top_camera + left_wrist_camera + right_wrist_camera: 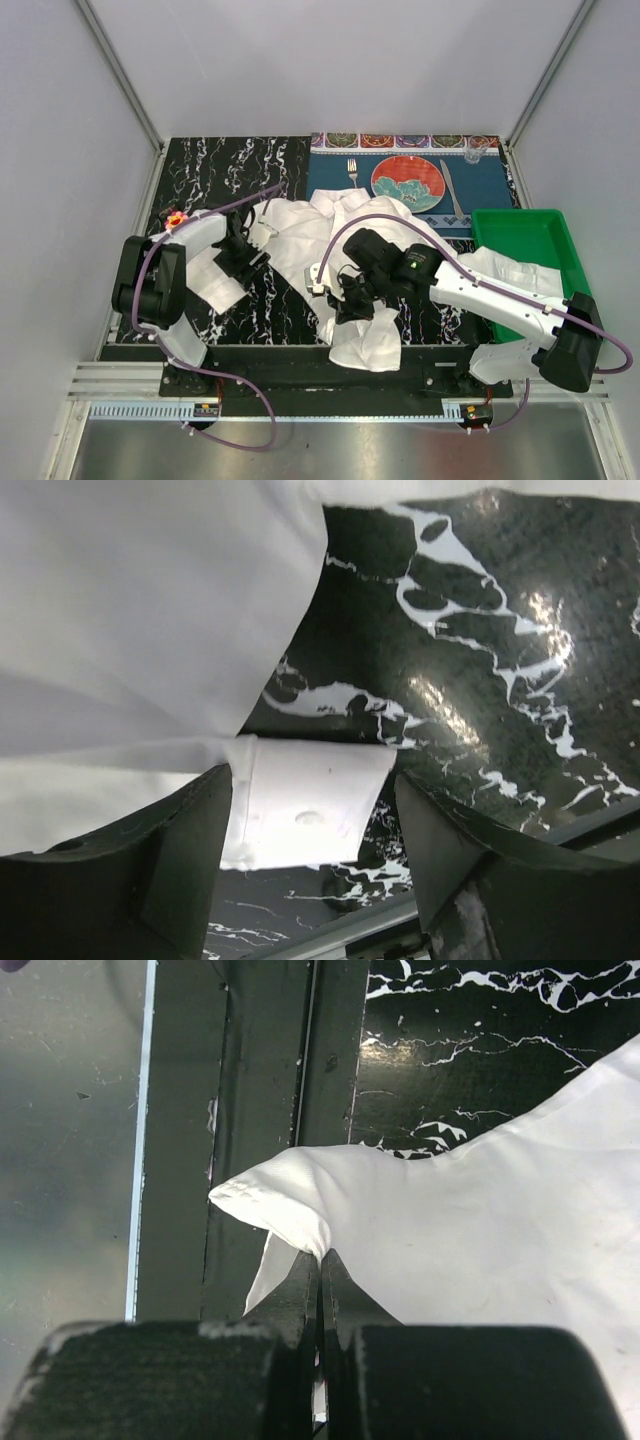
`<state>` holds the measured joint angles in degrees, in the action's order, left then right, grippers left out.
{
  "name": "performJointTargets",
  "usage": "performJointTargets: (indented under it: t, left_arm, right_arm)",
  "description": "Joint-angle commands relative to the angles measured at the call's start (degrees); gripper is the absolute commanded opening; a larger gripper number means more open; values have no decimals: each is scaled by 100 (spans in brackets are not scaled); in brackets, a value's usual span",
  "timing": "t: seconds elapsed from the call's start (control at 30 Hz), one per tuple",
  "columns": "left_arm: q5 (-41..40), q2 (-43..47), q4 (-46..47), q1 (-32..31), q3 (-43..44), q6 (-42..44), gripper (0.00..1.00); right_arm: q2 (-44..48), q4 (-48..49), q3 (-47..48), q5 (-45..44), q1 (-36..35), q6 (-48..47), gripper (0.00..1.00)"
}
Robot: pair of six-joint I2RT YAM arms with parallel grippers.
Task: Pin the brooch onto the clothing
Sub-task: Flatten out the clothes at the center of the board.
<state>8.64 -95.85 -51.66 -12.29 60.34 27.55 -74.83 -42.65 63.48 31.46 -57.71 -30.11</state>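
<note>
The clothing [320,225], a white shirt, lies crumpled across the middle of the black marble table. The brooch [175,218], a tiny red flower, sits alone at the table's far left edge, beside the left arm. My left gripper [315,825] is open just over a sleeve cuff [305,800], which lies flat between the spread fingers [175,865] without being pinched. My right gripper [321,1257] is shut on a raised fold of the clothing [480,1240] near the table's front edge; in the top view it [345,298] stands over the shirt's lower part.
A blue placemat at the back right carries a red-and-teal plate [407,180], a fork [352,172] and a knife [452,190]. A green bin [525,250] stands at the right with part of the shirt over its left side. White walls enclose the table.
</note>
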Motion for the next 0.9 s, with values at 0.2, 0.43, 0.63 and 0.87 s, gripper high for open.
performJointTargets:
  t: [0.2,0.43,0.63,0.87]
  left_arm:
    - [-741,-224,385,-168,-443,-215,43]
    - [-259,1032,-598,911,300,-180,0]
    - [-327,1929,-1610,2792,1287,495,0]
    - [-1003,1728,-1226,4366,1209,1085,25]
  right_arm:
    - [223,205,-20,-325,-30,-4,0]
    - [241,205,-20,-387,-29,-30,0]
    - [135,284,50,-308,-30,-83,0]
    - [-58,398,278,-141,-38,-92,0]
